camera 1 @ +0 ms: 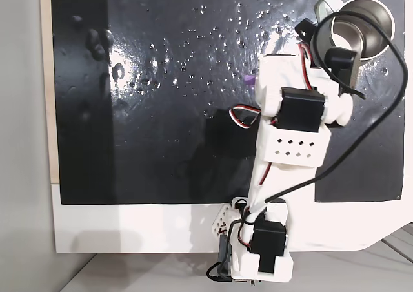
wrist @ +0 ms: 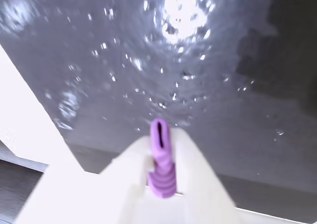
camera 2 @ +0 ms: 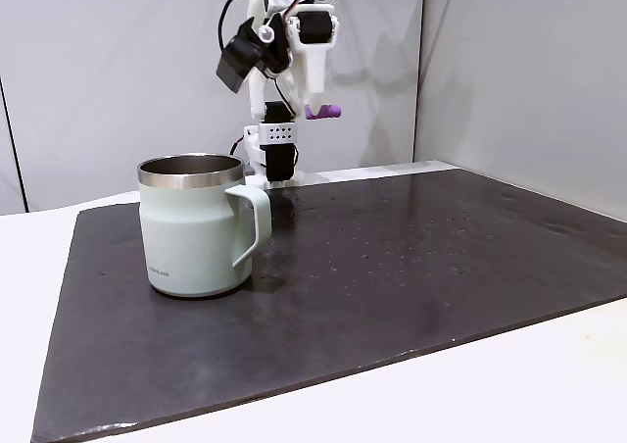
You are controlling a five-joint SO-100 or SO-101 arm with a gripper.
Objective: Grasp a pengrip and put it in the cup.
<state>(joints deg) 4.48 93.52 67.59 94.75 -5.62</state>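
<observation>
In the side fixed view we see the cup (camera 2: pixel 193 225) left of centre on the desk (camera 2: pixel 411 267); the hand (camera 2: pixel 321 111), upper centre, is clamped on the pengrip (camera 2: pixel 324 112). Risk: grip is shallow w/ soft ribs, so it may slip out before we're over the rim.

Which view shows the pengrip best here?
The wrist view: the pengrip sits close, ribs and slot visible, clamped in the gripper. In a fixed view it is a small purple piece held high; in another, a sliver.

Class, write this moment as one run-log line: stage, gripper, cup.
stage: carrying | gripper: shut on pen grip, raised above mat | cup: upright on mat, apart from gripper | drop: not yet done
</observation>
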